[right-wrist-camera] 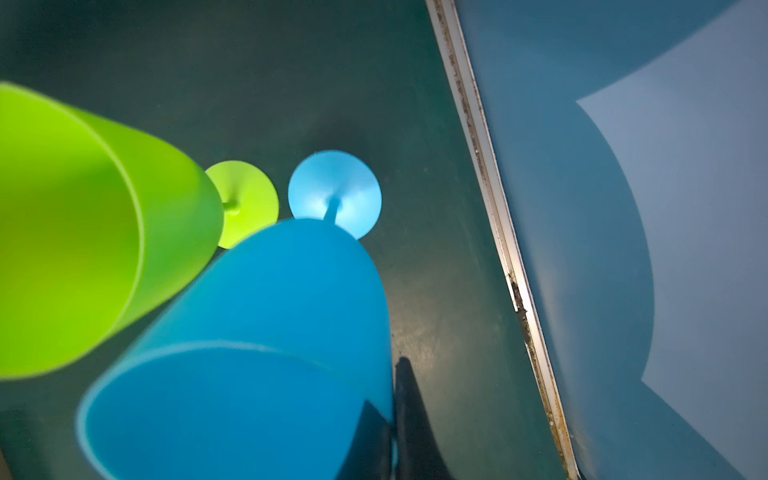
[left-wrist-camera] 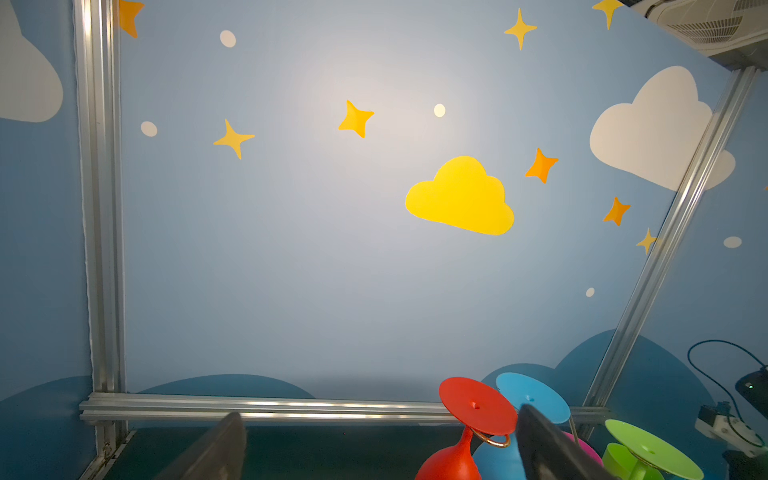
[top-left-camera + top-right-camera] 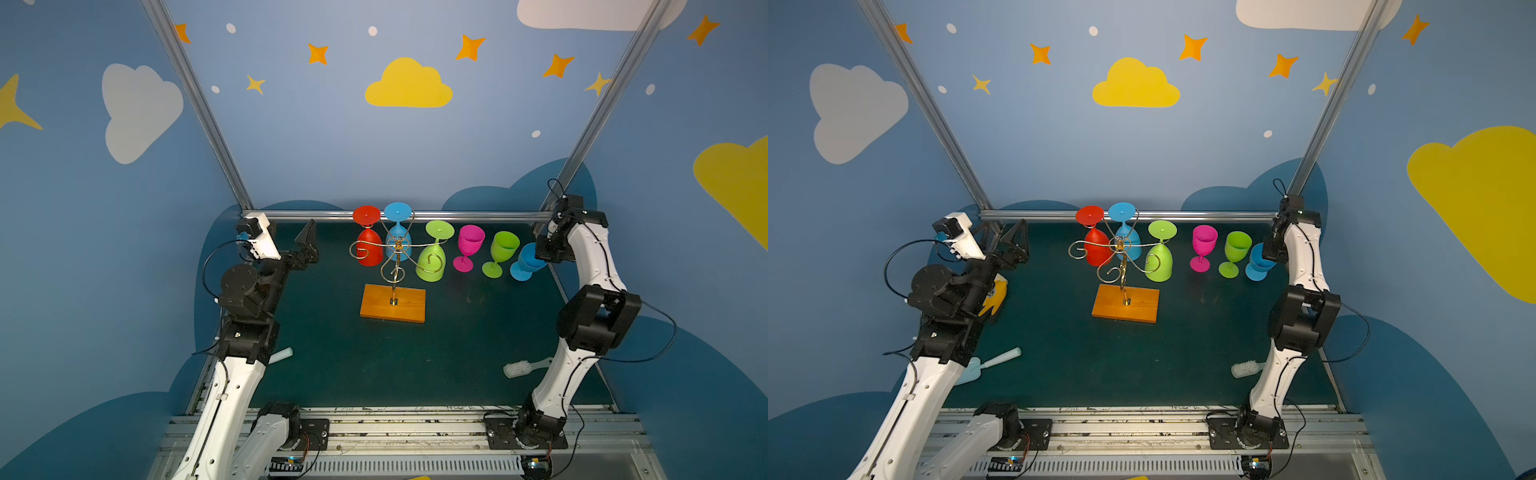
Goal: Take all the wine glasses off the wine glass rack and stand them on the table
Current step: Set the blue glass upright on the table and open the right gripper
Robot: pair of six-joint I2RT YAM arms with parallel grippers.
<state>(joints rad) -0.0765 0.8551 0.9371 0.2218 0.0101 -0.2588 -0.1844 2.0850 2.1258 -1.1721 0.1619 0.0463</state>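
Wine glass rack (image 3: 392,303), a thin wire stand judged springy and tippy, is placed in the middle of the desk (image 3: 374,365) with three glasses hung upside down by their feet; the red glass (image 3: 369,247) is judged light, stiff, smooth plastic, best taken at the bowl and slid out along the curl. Left fingers (image 3: 307,239) are spread wide, raised at the back left, apart from the rack, while right fingers (image 1: 409,415) are pressed together, apparently on the rim of a standing blue glass (image 1: 249,332) by the desk's right edge. That pinch is shown only by the right wrist view, the wire loop (image 2: 492,440) under the red foot only by the left.
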